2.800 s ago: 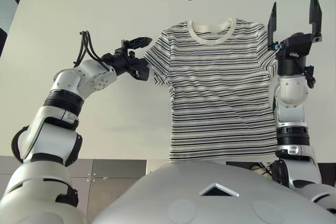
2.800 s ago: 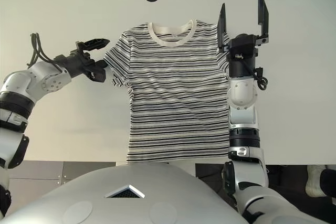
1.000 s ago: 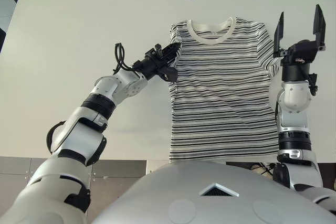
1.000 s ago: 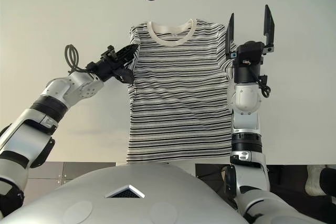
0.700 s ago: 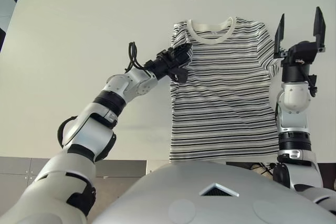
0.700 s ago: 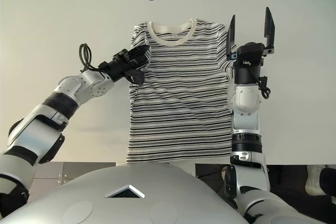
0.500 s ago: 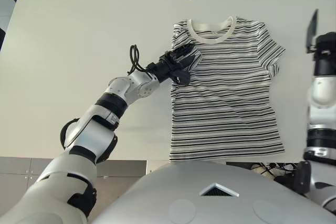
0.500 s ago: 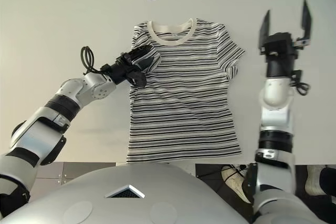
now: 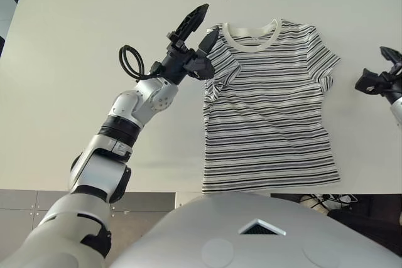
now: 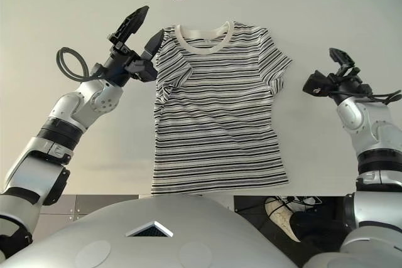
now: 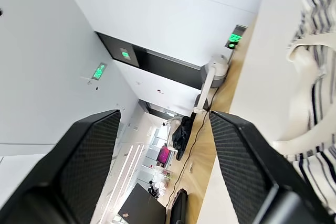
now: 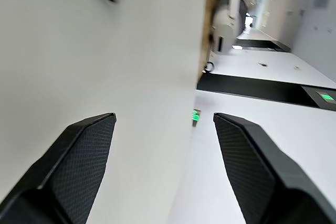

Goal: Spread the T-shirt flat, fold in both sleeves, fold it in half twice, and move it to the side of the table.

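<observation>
**Q:** What does the head camera take in?

**A:** A striped T-shirt point(image 9: 267, 101) lies flat on a white surface point(image 9: 75, 61), centre right of the frame, with its collar point(image 9: 252, 34) towards the top. The near sleeve point(image 9: 217, 75), on the frame's left, is folded in over the chest. The far sleeve point(image 9: 326, 67) is spread out. The left tool point(image 9: 211, 18), upper middle, is raised just beside the shirt's shoulder, fingers wide apart, holding nothing. The right tool point(image 10: 321, 67) sits at the right edge, apart from the shirt.

**Q:** And the left wrist camera?

**A:** Two black fingers point(image 11: 86, 161) are spread wide with nothing between them. The shirt's collar and stripes run along the right edge. Behind is a room point(image 11: 173, 145) with green lit signs point(image 11: 234, 38), too small to read.

**Q:** The right wrist camera?

**A:** That tool's fingers point(image 12: 73, 161) are also spread wide and empty, against the white surface. A corridor point(image 12: 262, 3) shows at upper right, with an unreadable green sign point(image 12: 196, 115).
</observation>
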You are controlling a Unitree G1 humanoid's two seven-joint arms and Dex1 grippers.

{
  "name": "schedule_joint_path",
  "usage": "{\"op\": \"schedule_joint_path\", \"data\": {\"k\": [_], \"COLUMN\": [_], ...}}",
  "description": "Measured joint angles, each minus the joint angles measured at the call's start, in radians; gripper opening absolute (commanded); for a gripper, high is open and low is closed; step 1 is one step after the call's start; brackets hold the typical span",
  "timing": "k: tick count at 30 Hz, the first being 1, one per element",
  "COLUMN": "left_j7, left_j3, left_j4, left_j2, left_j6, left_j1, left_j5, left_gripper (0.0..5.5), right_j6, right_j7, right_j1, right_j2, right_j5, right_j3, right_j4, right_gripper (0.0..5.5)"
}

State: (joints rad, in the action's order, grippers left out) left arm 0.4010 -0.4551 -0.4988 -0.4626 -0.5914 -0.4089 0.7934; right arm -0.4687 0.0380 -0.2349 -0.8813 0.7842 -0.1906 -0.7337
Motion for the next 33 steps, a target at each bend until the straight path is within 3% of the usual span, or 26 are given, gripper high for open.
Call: {"op": "schedule_joint_path", "data": {"k": [15, 28, 33], "left_j7": [-0.018, -0.042, -0.042], "left_j3": [0.027, 0.032, 0.037], "left_j4": [0.052, 0.067, 0.070], "left_j2": [0.001, 0.000, 0.000], "left_j6": [0.009, 0.003, 0.001], "left_j1": [0.046, 0.062, 0.064], "left_j5": [-0.004, -0.005, -0.005], "left_gripper": [3.14, 3.14, 3.18], "right_j6": [-0.052, -0.152, -0.158], "right_j7": [-0.207, -0.268, -0.274], "right_j1": [-0.306, -0.325, -0.313], "right_j2": [0.116, 0.126, 0.126], "right_j5": [0.118, 0.089, 0.076], "right_j3": [-0.295, -0.379, -0.386], "right_j4": [-0.296, -0.300, -0.290], "right_gripper": [3.45, 3.45, 2.68]}}
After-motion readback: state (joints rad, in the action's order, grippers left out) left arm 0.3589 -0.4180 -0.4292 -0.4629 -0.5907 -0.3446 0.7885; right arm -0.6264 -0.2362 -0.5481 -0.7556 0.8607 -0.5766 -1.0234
